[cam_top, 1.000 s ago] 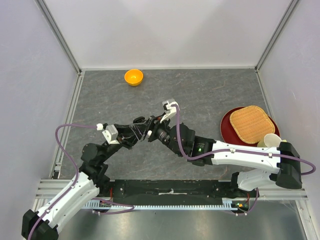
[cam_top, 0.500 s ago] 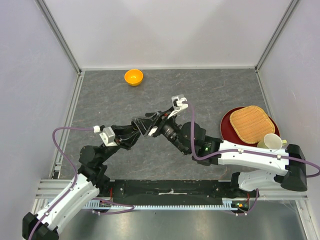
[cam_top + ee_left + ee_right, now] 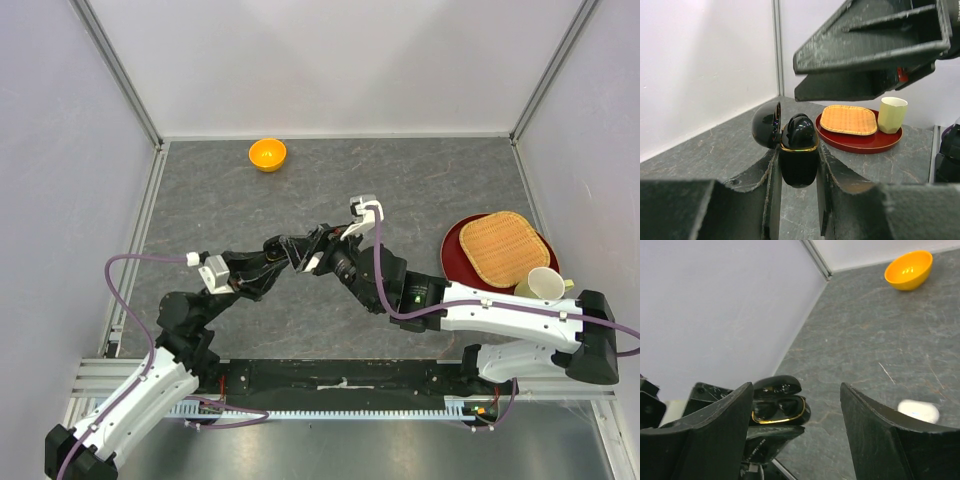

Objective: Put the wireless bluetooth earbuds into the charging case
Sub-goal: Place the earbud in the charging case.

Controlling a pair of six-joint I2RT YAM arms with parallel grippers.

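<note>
Left gripper (image 3: 797,172): clamped on open-lidded charging case (image 3: 799,159) | right gripper (image 3: 795,387): jaws apart, near case | black earbud (image 3: 800,131) apparently seated inside

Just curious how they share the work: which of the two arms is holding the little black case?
The left arm's fingers are shut on the open charging case; the right arm's fingers hover spread wide, gripping nothing.

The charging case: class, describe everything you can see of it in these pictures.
The charging case is a small glossy black rounded box, plastic by its look. Its lid stands hinged open to one side, and a thin gold rim rings the mouth. What looks like a black earbud sits in it. It stands upright, pinched between the fingers of the left gripper.
</note>
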